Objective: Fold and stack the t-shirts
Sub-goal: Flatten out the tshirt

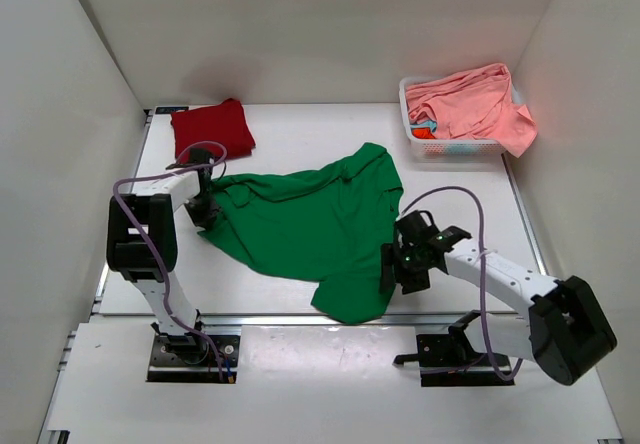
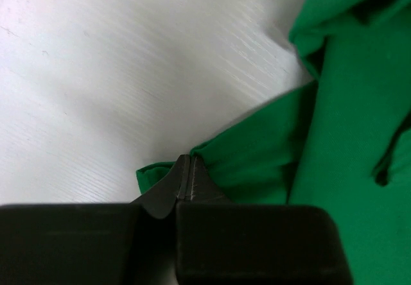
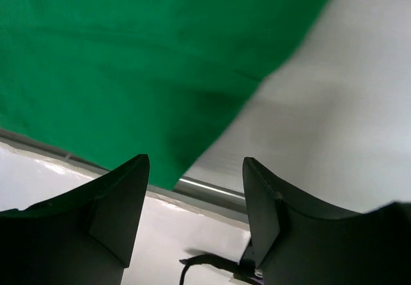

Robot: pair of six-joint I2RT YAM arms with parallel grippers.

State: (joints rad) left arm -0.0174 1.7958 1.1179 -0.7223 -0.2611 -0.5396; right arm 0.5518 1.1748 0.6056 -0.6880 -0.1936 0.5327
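The bright green t-shirt (image 1: 310, 226) lies spread and rumpled across the middle of the table. My left gripper (image 1: 205, 209) is at its left edge, jaws shut on a fold of the green cloth (image 2: 257, 150); the fingertips (image 2: 187, 169) meet there. My right gripper (image 1: 392, 269) is open and empty, hovering at the shirt's lower right edge (image 3: 128, 60) near the table's front rail; its midpoint in the right wrist view (image 3: 196, 169) is just off the cloth. The dark red t-shirt (image 1: 212, 127) lies folded at the back left. The salmon pink t-shirt (image 1: 468, 102) is heaped in the basket.
A white lattice basket (image 1: 445, 149) stands at the back right corner. White walls close in the table on the left, back and right. A metal rail (image 3: 212, 187) runs along the table's front edge. Purple cables loop over both arms.
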